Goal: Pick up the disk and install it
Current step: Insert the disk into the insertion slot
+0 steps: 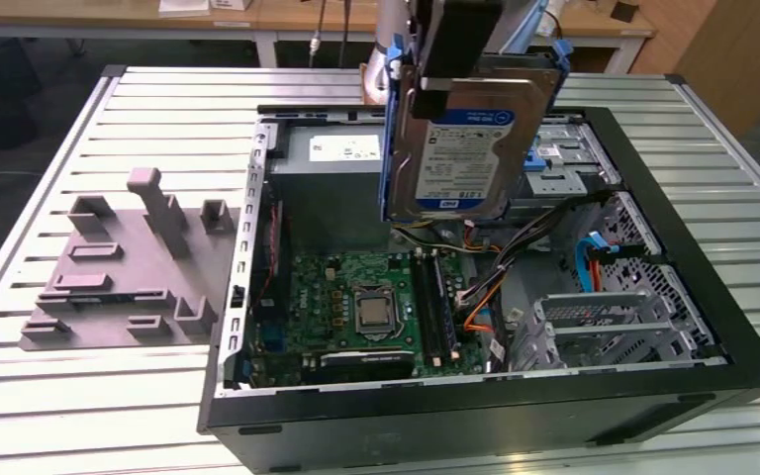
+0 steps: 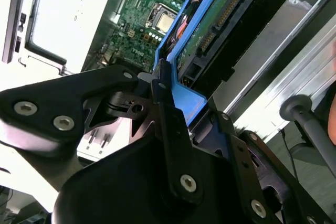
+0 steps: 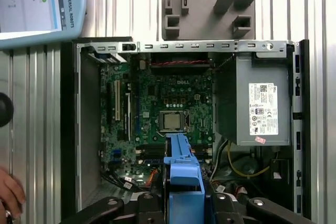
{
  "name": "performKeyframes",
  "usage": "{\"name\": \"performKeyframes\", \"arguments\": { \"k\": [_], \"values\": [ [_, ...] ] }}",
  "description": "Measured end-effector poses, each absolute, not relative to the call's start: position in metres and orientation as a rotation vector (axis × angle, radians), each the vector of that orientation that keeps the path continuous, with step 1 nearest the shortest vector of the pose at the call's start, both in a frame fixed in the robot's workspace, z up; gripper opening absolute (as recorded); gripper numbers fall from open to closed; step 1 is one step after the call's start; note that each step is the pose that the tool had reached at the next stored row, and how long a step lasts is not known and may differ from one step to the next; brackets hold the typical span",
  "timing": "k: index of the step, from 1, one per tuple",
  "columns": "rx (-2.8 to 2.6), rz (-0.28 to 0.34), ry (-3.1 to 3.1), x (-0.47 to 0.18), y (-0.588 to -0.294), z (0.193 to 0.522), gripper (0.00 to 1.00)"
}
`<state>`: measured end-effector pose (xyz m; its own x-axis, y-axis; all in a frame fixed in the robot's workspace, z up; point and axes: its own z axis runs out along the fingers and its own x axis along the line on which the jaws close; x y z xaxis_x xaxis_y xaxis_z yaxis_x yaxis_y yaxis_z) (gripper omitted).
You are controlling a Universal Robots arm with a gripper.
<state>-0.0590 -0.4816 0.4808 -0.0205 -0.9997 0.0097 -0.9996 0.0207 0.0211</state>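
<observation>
The slatted metal table (image 1: 37,148) carried an open computer case (image 1: 486,416) lying on its side, with a grey plate of blocks (image 1: 130,287) beside it on the exterior view's left. Inside the case lay the grey power box (image 3: 262,108), the green circuit board (image 1: 353,297) and, toward the exterior view's right, an empty-looking metal drive cage (image 1: 617,317). Judged from this, the picking up was done and the installing was not. The disk (image 1: 466,148) was off the table and sat in no bay. It hung in the air on edge above the open case, its white-and-blue label turned to the exterior camera and its blue bracket (image 3: 181,177) running round its edges. In the first wrist view that bracket showed over the edge of the circuit board, near the power box. As far as could be seen, the disk touched nothing in the case. The gripper (image 1: 449,79) was closed narrowly on the upper end of the disk, its black fingers (image 2: 168,124) pressed against the bracket on either side, and it carried the disk's whole weight.
</observation>
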Motion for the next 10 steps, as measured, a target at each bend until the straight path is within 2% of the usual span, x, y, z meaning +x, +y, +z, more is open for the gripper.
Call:
{"name": "performKeyframes", "arguments": {
  "k": [10],
  "values": [
    [2.182, -0.015, -2.227, -0.051, -0.511, 0.476, 0.36]
  ]
}}
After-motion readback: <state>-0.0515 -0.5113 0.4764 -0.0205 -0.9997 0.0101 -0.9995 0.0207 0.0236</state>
